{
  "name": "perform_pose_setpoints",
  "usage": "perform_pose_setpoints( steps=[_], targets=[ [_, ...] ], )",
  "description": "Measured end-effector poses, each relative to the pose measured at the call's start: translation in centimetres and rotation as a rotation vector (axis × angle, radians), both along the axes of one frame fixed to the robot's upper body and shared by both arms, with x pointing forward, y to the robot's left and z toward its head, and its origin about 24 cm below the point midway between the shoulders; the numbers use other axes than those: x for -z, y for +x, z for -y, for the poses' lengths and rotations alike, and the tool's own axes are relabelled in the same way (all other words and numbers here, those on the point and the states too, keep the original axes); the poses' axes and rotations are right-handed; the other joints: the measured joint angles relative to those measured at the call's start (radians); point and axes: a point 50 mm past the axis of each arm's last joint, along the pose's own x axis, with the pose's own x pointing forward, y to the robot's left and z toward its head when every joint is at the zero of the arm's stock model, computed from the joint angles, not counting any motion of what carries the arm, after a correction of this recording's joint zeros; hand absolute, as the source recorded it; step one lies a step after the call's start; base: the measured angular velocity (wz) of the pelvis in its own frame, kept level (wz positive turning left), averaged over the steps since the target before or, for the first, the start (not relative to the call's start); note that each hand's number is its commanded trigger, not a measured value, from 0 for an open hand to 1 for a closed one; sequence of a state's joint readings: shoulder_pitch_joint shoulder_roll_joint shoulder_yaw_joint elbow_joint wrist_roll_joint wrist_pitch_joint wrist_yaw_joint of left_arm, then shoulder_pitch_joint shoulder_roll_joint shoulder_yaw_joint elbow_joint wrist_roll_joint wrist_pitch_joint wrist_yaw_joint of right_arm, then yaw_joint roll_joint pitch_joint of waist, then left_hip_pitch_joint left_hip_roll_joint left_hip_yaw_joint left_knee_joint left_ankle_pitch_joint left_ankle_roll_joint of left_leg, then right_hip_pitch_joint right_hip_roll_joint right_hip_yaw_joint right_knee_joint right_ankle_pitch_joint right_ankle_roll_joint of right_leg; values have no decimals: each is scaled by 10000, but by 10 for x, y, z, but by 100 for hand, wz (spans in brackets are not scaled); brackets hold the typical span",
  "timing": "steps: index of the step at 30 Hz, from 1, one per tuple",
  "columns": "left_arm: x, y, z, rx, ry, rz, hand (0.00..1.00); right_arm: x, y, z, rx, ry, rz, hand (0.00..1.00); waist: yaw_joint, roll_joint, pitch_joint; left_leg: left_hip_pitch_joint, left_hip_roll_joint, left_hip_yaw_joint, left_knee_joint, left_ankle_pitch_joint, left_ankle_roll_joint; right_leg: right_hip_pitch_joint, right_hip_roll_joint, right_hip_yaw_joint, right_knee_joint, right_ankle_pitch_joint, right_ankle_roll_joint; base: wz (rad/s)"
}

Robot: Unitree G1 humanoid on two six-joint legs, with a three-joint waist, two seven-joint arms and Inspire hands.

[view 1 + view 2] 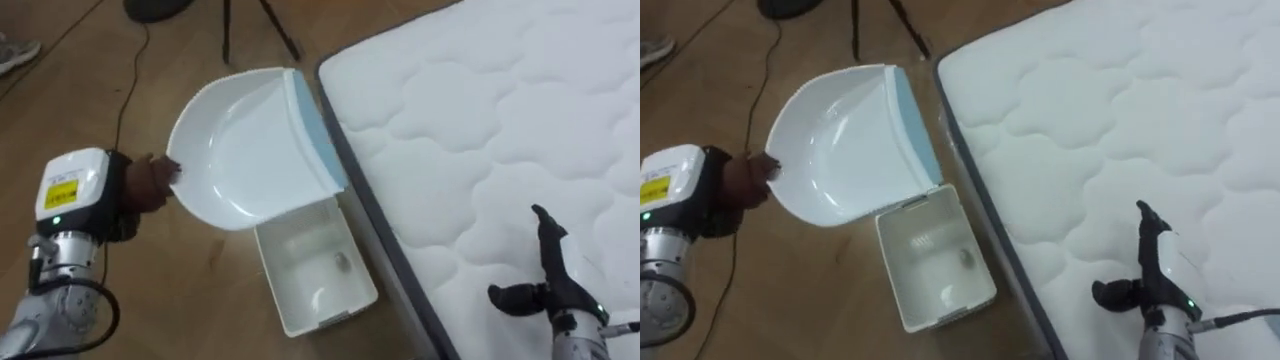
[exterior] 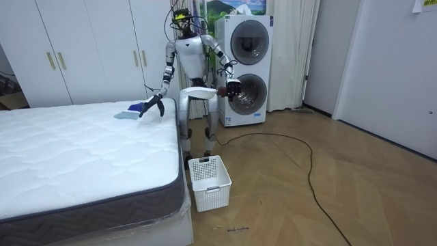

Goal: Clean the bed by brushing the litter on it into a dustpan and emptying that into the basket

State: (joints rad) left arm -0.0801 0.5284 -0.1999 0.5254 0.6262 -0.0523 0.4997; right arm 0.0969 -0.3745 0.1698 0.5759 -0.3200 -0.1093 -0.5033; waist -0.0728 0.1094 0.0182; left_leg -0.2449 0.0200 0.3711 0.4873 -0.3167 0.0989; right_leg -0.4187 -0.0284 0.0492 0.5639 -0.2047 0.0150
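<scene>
Bare quilted top of the mattress (image 1: 470, 110) open on every side of the right hand (image 1: 552, 275) in the eye views. In the room view, a flat blue thing (image 2: 125, 115) on the top just beside that hand. Off the bed's edge, the white basket (image 1: 318, 272) on the floor close against the mattress side, only a narrow slot between them. Over the basket's far end the dustpan (image 1: 250, 140), gripped by the left hand (image 1: 148, 185) and covering that part of the opening from above; near end uncovered. Left of the basket, bare wood floor (image 1: 190, 290) with room to pass. Tripod legs (image 1: 265, 30) beyond the dustpan.
</scene>
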Motion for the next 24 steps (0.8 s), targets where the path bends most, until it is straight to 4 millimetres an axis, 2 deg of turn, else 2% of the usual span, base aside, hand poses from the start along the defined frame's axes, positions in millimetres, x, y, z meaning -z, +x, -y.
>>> perform_pose_setpoints(
  steps=[2,3,4,5,6,7,8,9,10,11,12,13,14,16,17,19,20,22,24],
  targets=[
    [3,-11,1,-220,-194,141,100,-1,6,-8,-14,269,202,0,318,-114,4,289,426,787,-388,20,-18,293,164,-1122,-1212,978,-386,-162],
    [5,-13,3,-276,-311,241,100,1,6,-12,51,468,200,0,367,-164,-2,430,707,1416,-661,76,-12,630,267,-1748,-1797,1435,-495,-123],
    [5,-14,4,-293,-355,297,100,3,5,-14,128,618,187,0,452,-232,-24,553,829,1883,-770,82,-18,668,152,-2228,-1602,1332,-472,-98],
    [7,-13,8,-310,-508,365,100,6,1,-15,367,892,130,0,470,-406,-60,831,913,2582,-1013,136,-32,778,-217,-3231,-467,720,-415,-73],
    [8,-13,11,-323,-639,403,100,7,-1,-15,447,974,79,0,525,-497,-59,1016,900,2933,-1193,172,-34,929,-433,-3579,97,374,-376,-104],
    [10,-14,17,-365,-913,454,100,9,-4,-15,503,1008,14,0,715,-621,-74,1369,846,3597,-1523,229,-37,1298,-891,-3896,836,-102,-335,-126],
    [11,-14,19,-461,-1118,523,100,9,-5,-16,500,1082,13,0,813,-729,-99,1617,851,4321,-1708,241,-55,1790,-1420,-4308,1359,-338,-112,-153],
    [9,-13,18,-603,-1278,686,100,9,-4,-19,401,1212,57,0,880,-856,-124,1756,853,4862,-1780,247,-66,2387,-1894,-4601,1464,-380,-21,-126],
    [7,-13,18,-668,-1317,827,100,9,-3,-21,369,1313,99,0,975,-925,-104,1801,860,5122,-1788,247,-67,2683,-2068,-4704,1395,-349,31,-131],
    [4,-12,18,-770,-1521,1126,100,9,-3,-23,382,1548,204,0,1133,-1118,-108,1804,881,5663,-1742,247,-67,3185,-2277,-4800,929,-221,219,-146],
    [3,-12,19,-893,-1755,1321,100,7,-1,-25,311,1642,342,0,1342,-1211,-78,1712,921,5756,-1578,247,-67,3457,-2299,-4956,140,-352,464,-161],
    [3,-13,19,-971,-1889,1337,100,7,1,-26,202,1630,357,0,1428,-1251,-54,1622,922,5426,-1517,250,-69,3459,-2248,-5018,-165,-448,594,-173],
    [6,-16,19,-1098,-2088,1253,100,7,2,-28,-24,1596,307,0,1572,-1248,-49,1421,906,4537,-1353,273,-102,3476,-2198,-5164,-630,-545,642,-142],
    [7,-16,18,-1139,-2205,1253,100,10,-1,-33,-211,1635,154,0,1542,-1239,-56,1128,950,3509,-1050,292,-130,3552,-2029,-5160,-1233,-553,652,-133],
    [6,-16,19,-1085,-2323,1318,100,11,-4,-34,-234,1679,50,0,1370,-1221,-57,966,983,3143,-860,292,-131,3683,-1926,-5177,-1642,-544,664,-91],
    [6,-16,21,-962,-2514,1403,100,16,-10,-35,-159,1821,-169,0,984,-1213,-58,810,1074,2754,-600,298,-141,3777,-1785,-5144,-2004,-501,743,-47],
    [6,-16,23,-885,-2593,1396,100,18,-15,-36,-129,1882,-302,0,710,-1214,-60,800,1162,2733,-492,320,-187,3786,-1731,-5050,-2042,-498,750,-25],
    [9,-16,28,-757,-2828,1263,100,21,-17,-39,-147,2014,-438,0,431,-1188,-53,793,1362,2837,-248,311,-213,3757,-1635,-4907,-2008,-522,736,-22],
    [14,-17,39,-597,-3147,1056,100,21,-19,-41,-213,2165,-420,0,329,-1090,-49,829,1651,2850,1,221,-372,3589,-1490,-4639,-1753,-599,609,-37]
  ],
)
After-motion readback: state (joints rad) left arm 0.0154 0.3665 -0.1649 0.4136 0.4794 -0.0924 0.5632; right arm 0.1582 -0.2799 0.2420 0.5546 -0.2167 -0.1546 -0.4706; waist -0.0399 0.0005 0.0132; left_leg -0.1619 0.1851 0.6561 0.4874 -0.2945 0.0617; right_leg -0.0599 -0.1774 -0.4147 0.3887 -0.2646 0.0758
